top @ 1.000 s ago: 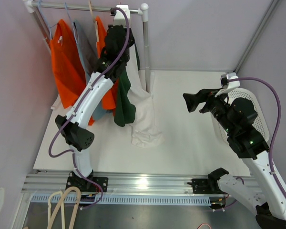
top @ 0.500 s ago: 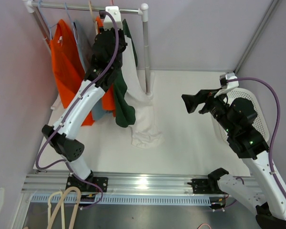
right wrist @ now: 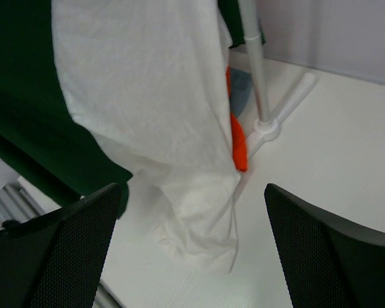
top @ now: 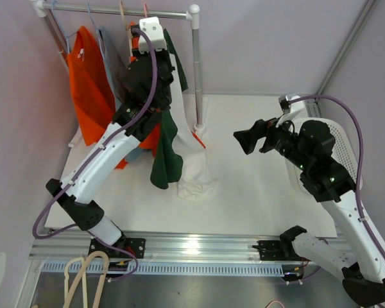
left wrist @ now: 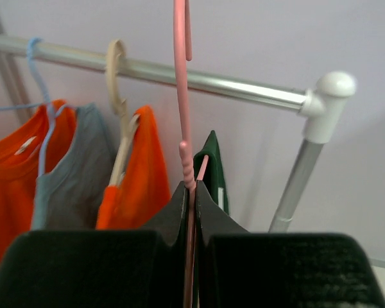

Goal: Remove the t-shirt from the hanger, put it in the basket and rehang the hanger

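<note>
Gripping the pink hanger (left wrist: 183, 115) at its neck, the left gripper (left wrist: 191, 192) has its jaws pressed together on the thin stem, just below the ribbed collar. Left arm is stretched up to the clothes rail (left wrist: 244, 90) at the back left of the counter (top: 263, 199). The hook's top runs out of the left wrist view, so I cannot tell whether it sits on the rail. The dark green t-shirt (top: 163, 154) is on this hanger: green fabric shows at the hanger's shoulder in the wrist view, and from above the shirt hangs down beneath the left gripper, its hem clear of the counter. A white cloth (top: 196, 173) hangs right beside the green one, on its right, and its lower end lies crumpled on the counter near the foot of the rack's upright post (top: 196, 70). Which hanger carries the white cloth is not visible. Further left on the rail: an orange shirt on a beige hanger (left wrist: 119, 96), a grey shirt (left wrist: 77, 160) on a blue hanger (left wrist: 42, 96), and another orange shirt (top: 86, 83) at the far left. The right gripper (top: 244, 140) is held above the counter, well apart from the garments, jaws spread wide and holding nothing, pointed toward the white cloth and the post base. A small orange piece (right wrist: 239, 147) shows by that base, against the white cloth's edge. A white perforated basket (top: 346, 154) sits at the right edge, partly hidden by the right arm.
</note>
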`<action>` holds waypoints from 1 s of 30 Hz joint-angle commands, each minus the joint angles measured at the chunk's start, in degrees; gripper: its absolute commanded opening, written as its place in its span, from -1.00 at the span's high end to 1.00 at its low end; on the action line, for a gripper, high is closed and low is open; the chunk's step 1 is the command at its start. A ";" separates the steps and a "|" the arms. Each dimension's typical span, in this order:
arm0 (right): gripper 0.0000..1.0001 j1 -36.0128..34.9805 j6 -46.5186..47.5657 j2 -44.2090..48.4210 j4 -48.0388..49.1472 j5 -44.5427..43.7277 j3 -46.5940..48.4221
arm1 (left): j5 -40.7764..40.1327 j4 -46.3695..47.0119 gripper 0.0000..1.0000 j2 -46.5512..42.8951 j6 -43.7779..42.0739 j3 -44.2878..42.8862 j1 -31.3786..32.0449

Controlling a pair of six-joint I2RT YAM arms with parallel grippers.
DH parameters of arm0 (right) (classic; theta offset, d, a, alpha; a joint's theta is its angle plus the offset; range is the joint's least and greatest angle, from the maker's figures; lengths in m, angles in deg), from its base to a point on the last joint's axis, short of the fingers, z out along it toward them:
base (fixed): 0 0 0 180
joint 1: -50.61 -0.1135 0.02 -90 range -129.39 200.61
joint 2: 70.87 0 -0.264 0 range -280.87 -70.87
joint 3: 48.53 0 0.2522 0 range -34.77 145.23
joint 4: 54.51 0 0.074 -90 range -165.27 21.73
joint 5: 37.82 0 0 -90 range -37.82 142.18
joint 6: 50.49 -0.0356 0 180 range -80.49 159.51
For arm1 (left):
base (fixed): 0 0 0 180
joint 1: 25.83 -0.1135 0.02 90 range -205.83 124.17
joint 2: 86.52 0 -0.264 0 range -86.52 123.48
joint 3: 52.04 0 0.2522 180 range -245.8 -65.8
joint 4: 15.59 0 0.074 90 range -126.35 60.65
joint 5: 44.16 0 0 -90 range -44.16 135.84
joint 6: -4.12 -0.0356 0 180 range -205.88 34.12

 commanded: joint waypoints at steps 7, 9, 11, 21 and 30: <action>-0.93 -8.04 1.41 2.62 11.84 13.94 -3.88 | -38.11 29.22 0.99 6.43 -30.35 -4.72 6.13; -0.89 -10.50 2.29 0.35 12.29 12.10 -3.62 | -38.91 47.37 0.99 7.76 -45.83 -4.18 6.40; -0.85 -13.39 3.78 -1.42 13.08 10.87 -3.71 | -40.04 54.74 0.99 10.74 -58.06 -6.45 6.49; -0.83 -21.05 8.36 -8.02 21.86 4.54 -7.21 | -40.75 69.10 0.99 16.55 -72.77 -12.44 7.72; -0.83 -23.25 8.10 -10.56 31.35 3.05 -10.03 | -40.58 70.16 0.99 15.76 -73.56 -11.73 8.42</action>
